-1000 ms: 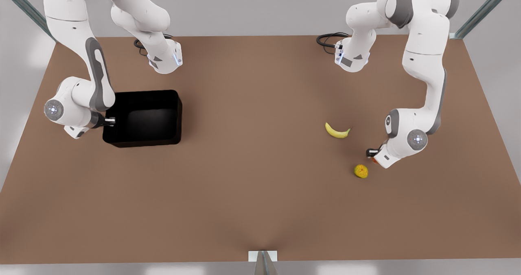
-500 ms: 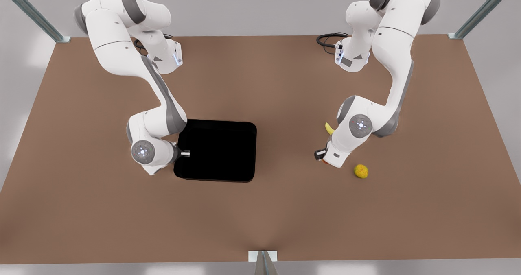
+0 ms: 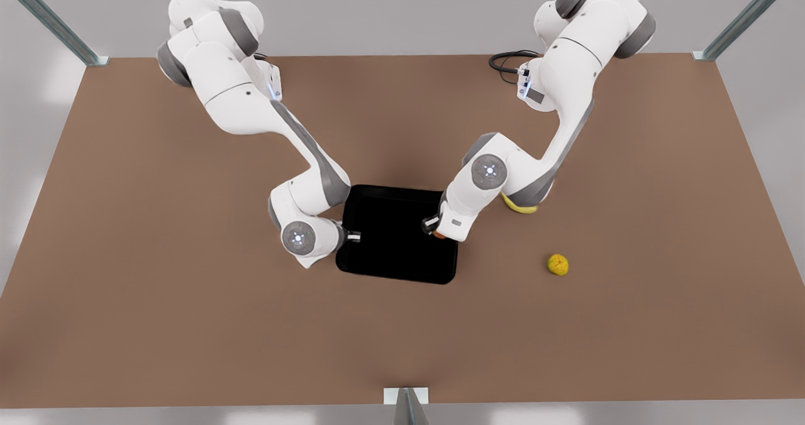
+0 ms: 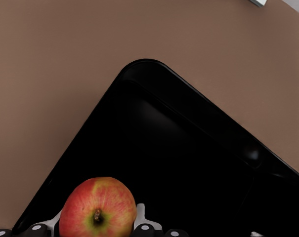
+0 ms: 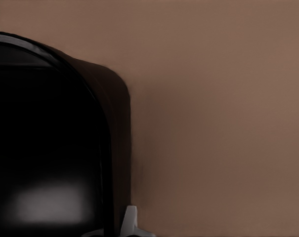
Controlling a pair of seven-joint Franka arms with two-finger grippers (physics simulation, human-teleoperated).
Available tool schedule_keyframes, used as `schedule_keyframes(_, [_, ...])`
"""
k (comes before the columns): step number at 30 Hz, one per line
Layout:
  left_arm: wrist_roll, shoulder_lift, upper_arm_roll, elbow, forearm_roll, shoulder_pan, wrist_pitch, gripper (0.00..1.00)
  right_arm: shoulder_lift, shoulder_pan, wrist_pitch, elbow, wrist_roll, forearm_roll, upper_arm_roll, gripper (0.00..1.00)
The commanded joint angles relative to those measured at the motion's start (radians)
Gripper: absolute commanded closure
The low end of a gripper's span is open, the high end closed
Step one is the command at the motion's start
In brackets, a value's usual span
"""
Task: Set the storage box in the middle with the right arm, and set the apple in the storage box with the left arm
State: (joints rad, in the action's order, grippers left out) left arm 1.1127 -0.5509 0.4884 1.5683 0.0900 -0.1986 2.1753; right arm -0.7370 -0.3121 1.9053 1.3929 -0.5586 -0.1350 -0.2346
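The black storage box lies near the table's middle. My right gripper is at the box's wall on the front view's left and is shut on that wall; one fingertip shows outside it. My left gripper hovers over the box's side on the front view's right, shut on the red-yellow apple. The apple peeks out under the hand. Below the apple, the left wrist view shows the box's dark interior.
A yellow banana lies partly hidden behind the left arm, just off the box on the front view's right. A lumpy yellow-green fruit sits farther toward the front view's right. Bare brown table surrounds the box.
The right gripper has pulled the storage box from the front view's left to the middle. The left gripper has carried the apple from the front view's right to above the box.
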Motion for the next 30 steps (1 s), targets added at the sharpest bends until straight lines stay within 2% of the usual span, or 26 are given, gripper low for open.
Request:
schedule_keyframes(1, [0.004,-0.004,0.001,0.001,0.002,-0.004,0.003,0.33,-0.005,-0.002,0.001,0.000,-0.001,0.002,0.000,0.79])
schedule_keyframes(4, [0.010,-0.014,0.015,0.001,0.014,-0.005,0.004,0.33,-0.025,-0.008,0.032,0.000,0.011,0.002,0.000,0.79])
schedule_keyframes(5, [0.012,-0.014,0.015,0.001,0.014,-0.005,0.004,0.33,-0.027,-0.008,0.032,0.000,0.008,0.002,0.000,0.61])
schedule_keyframes(6, [0.012,-0.017,0.016,0.001,0.014,-0.004,0.006,0.33,-0.028,-0.008,0.032,0.000,0.000,0.002,0.000,0.25])
schedule_keyframes(7, [0.012,-0.020,0.016,0.001,0.014,-0.005,0.006,0.33,-0.027,-0.008,0.034,0.000,-0.003,0.002,0.000,0.00])
schedule_keyframes(12, [0.010,-0.024,0.021,0.001,0.014,-0.004,0.006,0.33,-0.010,0.013,0.026,0.001,-0.015,0.000,0.000,0.00])
schedule_keyframes(13, [0.006,-0.024,0.021,0.001,0.016,-0.004,0.006,0.00,-0.002,0.039,0.017,0.001,-0.003,0.002,-0.003,0.00])
schedule_keyframes(16, [0.006,-0.026,0.021,0.001,0.014,-0.004,0.006,0.00,0.117,0.140,-0.133,0.005,0.060,0.002,-0.005,0.00])
schedule_keyframes(18, [0.004,-0.020,0.016,-0.024,0.013,-0.001,-0.009,0.00,0.168,0.209,-0.167,0.003,0.094,0.028,-0.005,0.00])
schedule_keyframes(19, [-0.054,0.043,-0.010,-0.045,0.002,0.060,-0.158,0.00,0.202,0.251,-0.177,0.003,0.155,0.072,-0.003,0.00])
schedule_keyframes(20, [-0.354,0.112,-0.039,-0.065,-0.003,0.177,-0.392,0.00,0.243,0.291,-0.198,0.003,0.210,0.115,0.003,0.00])
schedule_keyframes(21, [-0.640,0.149,-0.094,-0.076,0.007,0.235,-0.532,0.00,0.242,0.318,-0.327,-0.061,0.261,0.160,0.006,0.00])
schedule_keyframes(22, [-0.913,0.178,-0.211,-0.120,0.013,0.248,-0.678,0.00,0.254,0.361,-0.379,-0.104,0.312,0.175,0.009,0.00])
schedule_keyframes(23, [-0.935,0.226,-0.281,-0.126,-0.003,0.246,-0.710,0.00,0.291,0.416,-0.411,-0.101,0.400,0.192,0.008,0.00])
schedule_keyframes(25, [-0.936,0.446,-0.412,-0.011,-0.138,0.229,-0.695,0.00,0.373,0.490,-0.450,-0.084,0.463,0.213,0.006,0.00])
schedule_keyframes(26, [-0.935,0.517,-0.413,0.039,-0.135,0.222,-0.693,0.00,0.444,0.490,-0.456,-0.042,0.511,0.212,0.017,0.00])
schedule_keyframes(27, [-0.935,0.559,-0.416,0.062,-0.131,0.211,-0.693,0.00,0.481,0.472,-0.485,-0.017,0.580,0.206,0.034,0.00])
schedule_keyframes(29, [-0.933,0.585,-0.419,0.091,-0.130,0.205,-0.693,0.00,0.553,0.268,-0.517,-0.029,0.602,0.140,0.276,0.00])
schedule_keyframes(30, [-0.933,0.582,-0.419,0.090,-0.130,0.202,-0.693,0.00,0.561,0.265,-0.511,-0.029,0.597,0.133,0.281,0.00])
